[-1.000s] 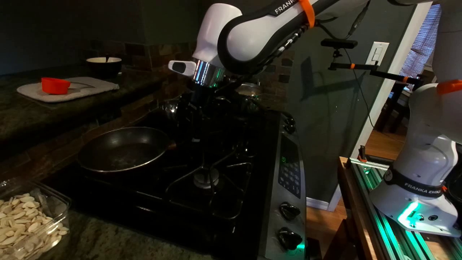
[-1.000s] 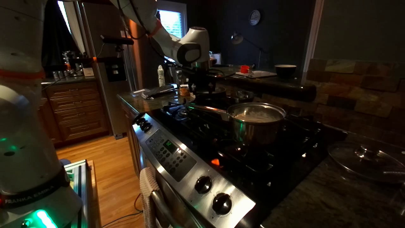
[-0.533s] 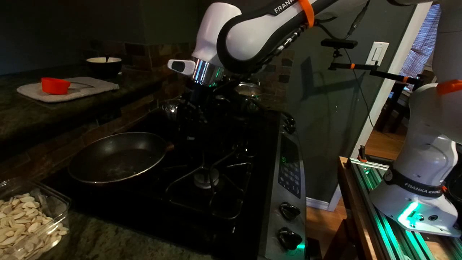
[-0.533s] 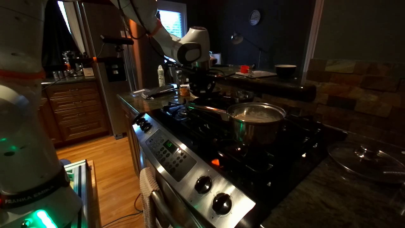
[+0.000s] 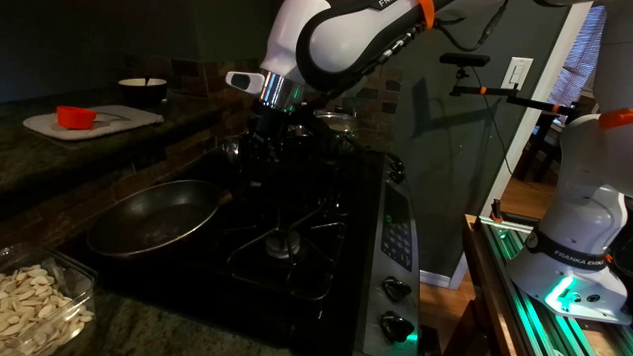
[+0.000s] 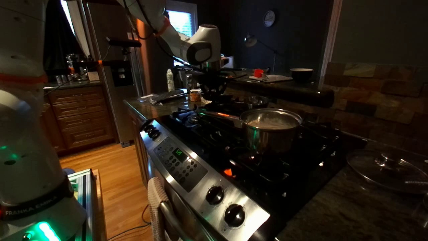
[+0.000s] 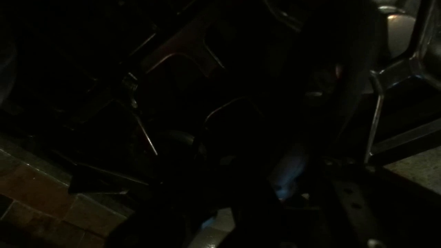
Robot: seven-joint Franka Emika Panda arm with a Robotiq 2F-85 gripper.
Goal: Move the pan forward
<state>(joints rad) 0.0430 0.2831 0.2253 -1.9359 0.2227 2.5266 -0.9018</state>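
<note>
Pan [image 5: 156,217] at the wall side of the stove [image 5: 207,289] in an exterior view, btwn the clear tub [image 5: 84,277] of pale seeds [image 5: 29,299] and the gripper [image 5: 254,182], its underside lost in the dark. Brown stub of its handle [image 5: 226,197] points twd the gripper, where it's v. dark: can't tell how far apart the jaws are, or whether they've got hold of anything. Wrist view's near-black, just glints off a grate [image 7: 396,77]. Also in an exterior view: steel saucepan [image 6: 271,139] on the stove w/ smth pale inside, glass lid [image 6: 381,174] on the counter [image 6: 334,214].
</note>
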